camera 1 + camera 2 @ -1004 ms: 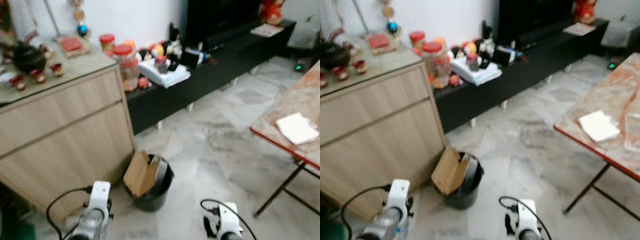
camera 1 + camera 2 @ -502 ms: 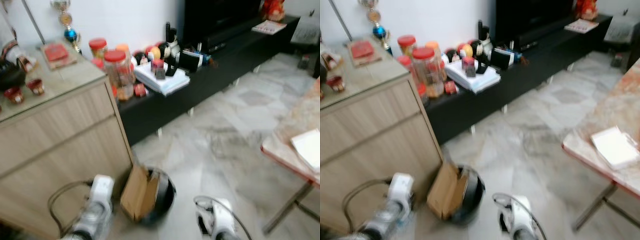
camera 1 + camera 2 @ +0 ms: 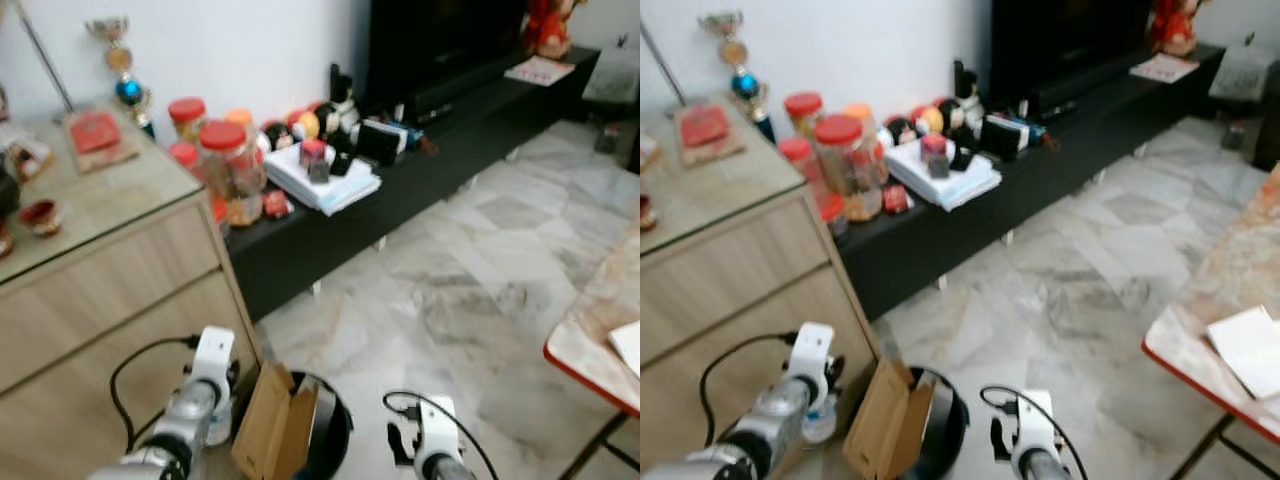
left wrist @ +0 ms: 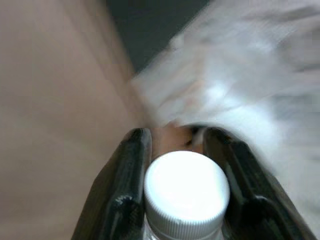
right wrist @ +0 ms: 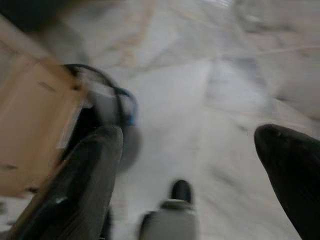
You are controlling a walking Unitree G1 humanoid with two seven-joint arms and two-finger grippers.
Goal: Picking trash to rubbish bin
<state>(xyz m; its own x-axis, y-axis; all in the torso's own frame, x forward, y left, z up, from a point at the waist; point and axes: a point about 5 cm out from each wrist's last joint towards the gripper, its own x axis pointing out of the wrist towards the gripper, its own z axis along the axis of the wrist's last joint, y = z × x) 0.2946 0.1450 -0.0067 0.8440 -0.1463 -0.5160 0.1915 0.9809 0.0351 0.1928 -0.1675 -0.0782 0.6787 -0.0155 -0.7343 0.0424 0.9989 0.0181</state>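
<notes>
Left gripper (image 4: pixel 175 145) clamped on a white-capped bottle (image 4: pixel 186 194), held near the wooden cabinet (image 3: pixel 110 290), just left of the black rubbish bin (image 3: pixel 325 440) holding a cardboard box (image 3: pixel 272 425). Right gripper (image 5: pixel 195 145), fingers apart, hangs over marble floor (image 3: pixel 450 290).

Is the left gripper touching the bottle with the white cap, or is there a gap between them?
Touching. In the left wrist view the two black fingers press against both sides of the bottle's white cap, with no gap visible on either side.
</notes>
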